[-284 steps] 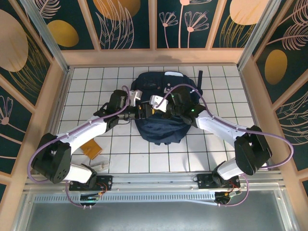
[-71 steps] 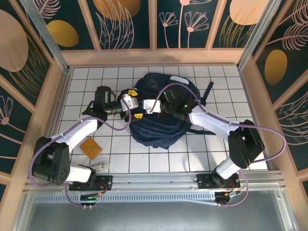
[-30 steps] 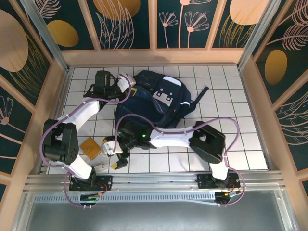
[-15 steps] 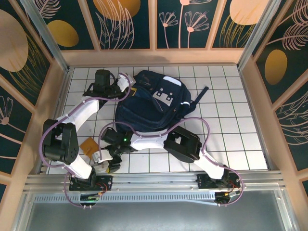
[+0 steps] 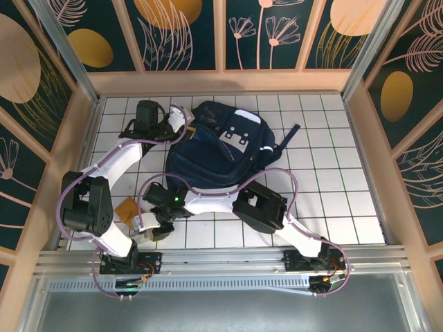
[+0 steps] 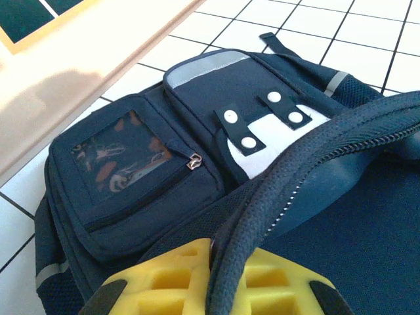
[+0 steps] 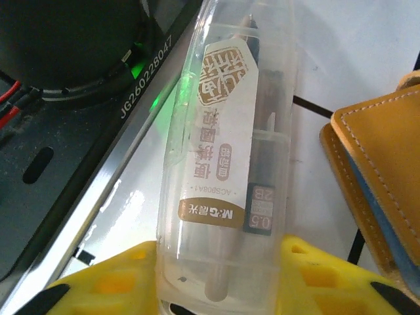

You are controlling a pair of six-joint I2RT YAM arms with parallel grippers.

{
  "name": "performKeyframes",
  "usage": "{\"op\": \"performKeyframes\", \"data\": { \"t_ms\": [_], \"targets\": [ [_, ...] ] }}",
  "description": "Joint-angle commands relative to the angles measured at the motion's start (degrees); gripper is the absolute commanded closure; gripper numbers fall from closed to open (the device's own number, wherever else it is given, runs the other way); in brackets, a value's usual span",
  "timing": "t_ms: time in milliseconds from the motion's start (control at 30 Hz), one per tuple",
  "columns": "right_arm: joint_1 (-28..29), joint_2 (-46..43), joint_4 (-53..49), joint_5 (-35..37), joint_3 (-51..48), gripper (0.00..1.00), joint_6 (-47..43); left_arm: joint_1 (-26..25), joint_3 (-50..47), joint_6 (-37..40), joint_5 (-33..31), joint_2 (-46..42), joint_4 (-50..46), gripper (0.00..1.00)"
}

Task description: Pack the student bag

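Lying on white-tiled table (image 5: 332, 180), student bag (image 5: 208, 155) sits amid floral panels (image 5: 277, 31).

Pen case (image 7: 226, 164) near wallet (image 7: 384, 170) (bag (image 5: 221, 149) behind)

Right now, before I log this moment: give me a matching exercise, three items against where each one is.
Items:
1 student bag
2 clear pen case
3 tan leather cover

Places:
A on the white tiles beside the pen case, ungripped
B zipper edge pinched in the jaws of the left gripper
C between the jaws of the right gripper

Pairs: 1-B, 2-C, 3-A
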Motion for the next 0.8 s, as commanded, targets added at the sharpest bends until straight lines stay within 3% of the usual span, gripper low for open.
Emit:
{"op": "performKeyframes", "data": {
  "t_ms": [0, 200, 467, 767],
  "targets": [
    [-1.2, 1.3, 0.4, -2.9, -0.2, 0.73, 2.7, 0.9, 1.6, -3.0, 1.4, -2.1, -0.1, 1.0],
    [-2.4, -6.9, 3.3, -2.5, -9.9, 0.75, 5.8, 0.9, 1.4, -2.3, 2.0, -3.3, -1.8, 1.0],
    [-6.8, -30.2, 9.0, 4.1, -33.9, 0.74, 17.7, 0.9, 2.9, -5.9, 3.6, -3.8, -2.7, 1.0],
    [-15.6, -53.4, 7.1, 12.1, -44.9, 0.74, 27.7, 0.8, 1.6, -10.7, 5.2, -4.9, -0.8, 1.0]
  ]
}}
